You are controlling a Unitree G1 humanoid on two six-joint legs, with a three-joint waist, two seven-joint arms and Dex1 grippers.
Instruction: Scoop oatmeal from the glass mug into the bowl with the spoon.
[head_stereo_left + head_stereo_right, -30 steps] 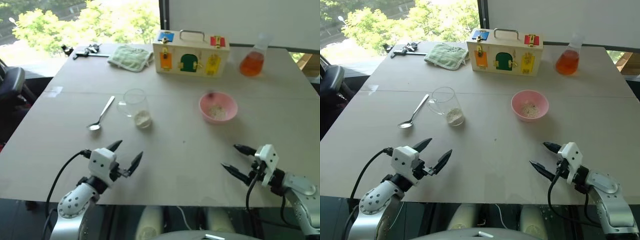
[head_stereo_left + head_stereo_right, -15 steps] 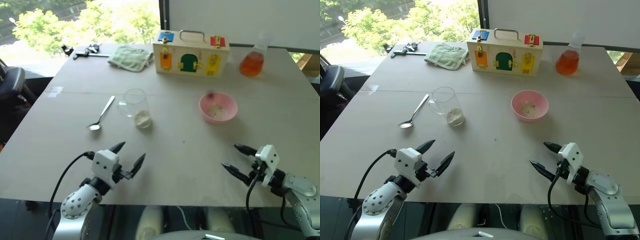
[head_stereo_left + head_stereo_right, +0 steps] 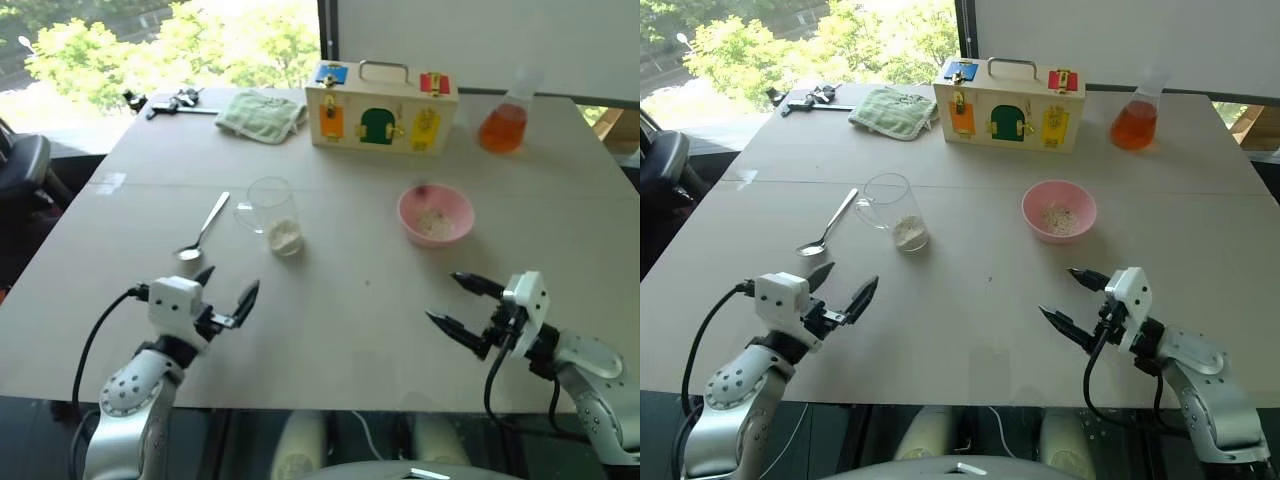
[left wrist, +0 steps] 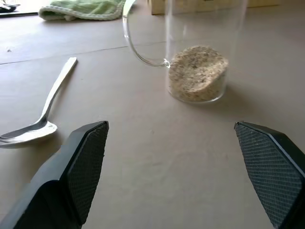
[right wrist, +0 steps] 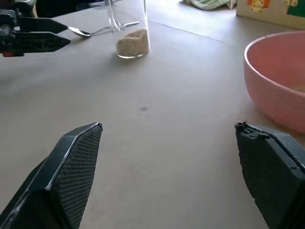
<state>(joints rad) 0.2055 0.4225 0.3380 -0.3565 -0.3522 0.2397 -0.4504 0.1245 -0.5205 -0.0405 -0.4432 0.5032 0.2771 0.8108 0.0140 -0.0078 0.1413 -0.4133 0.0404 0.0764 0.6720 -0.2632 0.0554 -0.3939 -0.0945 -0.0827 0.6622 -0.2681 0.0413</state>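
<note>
Spoon: the silver spoon (image 3: 203, 227) lay flat on the table (image 3: 340, 300), beside the glass mug, on the robot's left side. Its scoop end pointed toward the robot. It was a little ahead of the left pincer and not touching it.
Glass mug: the clear mug (image 3: 273, 213) stood upright, with its thin handle turned toward the spoon. It was ahead of the left pincer, a bit to the right.
Oatmeal: a small pale heap (image 4: 197, 72) sat in the bottom of the mug. A few pale bits also lay inside the bowl.
Bowl: the pink bowl (image 3: 436, 214) sat to the right of the mug, well apart from it. It was ahead of the right pincer.
Left pincer: it (image 3: 229, 295) was wide open and held nothing. It hung low over the near part of the table.
Right pincer: it (image 3: 457, 302) was wide open too, with nothing in it. It pointed forward and toward the left.
Far end of table: a colourful wooden box (image 3: 381, 105), a flask of orange liquid (image 3: 505, 117) and a green cloth (image 3: 262, 114).
</note>
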